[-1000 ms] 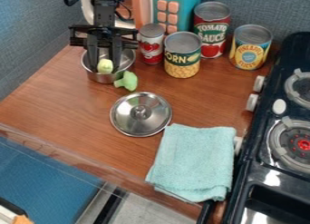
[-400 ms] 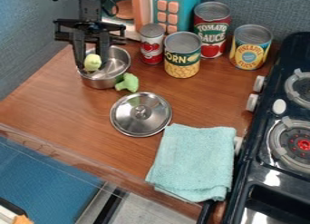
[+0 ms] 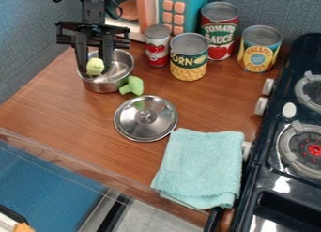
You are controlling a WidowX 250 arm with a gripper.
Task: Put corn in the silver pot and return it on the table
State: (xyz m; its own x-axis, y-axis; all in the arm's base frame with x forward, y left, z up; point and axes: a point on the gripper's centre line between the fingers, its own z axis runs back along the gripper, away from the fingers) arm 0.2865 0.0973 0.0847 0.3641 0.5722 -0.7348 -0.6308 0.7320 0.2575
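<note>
At the upper left, the black gripper (image 3: 94, 69) hangs over the left part of the silver pot (image 3: 117, 75). Its fingers stand either side of the pale yellow-green corn (image 3: 95, 65) and are shut on it. The corn is at the pot's left side, low between the fingertips; whether it touches the pot's bottom I cannot tell. Part of the pot's back rim is hidden behind the fingers.
Green toy broccoli (image 3: 132, 86) lies against the pot's right side, with a silver lid (image 3: 146, 118) below it. Several cans, including a corn can (image 3: 188, 57), stand at the back. A teal towel (image 3: 199, 167) lies near the stove (image 3: 282, 146).
The gripper and the corn between its fingers have moved left together. The pot has shifted slightly left and toward the camera. The broccoli has barely moved.
</note>
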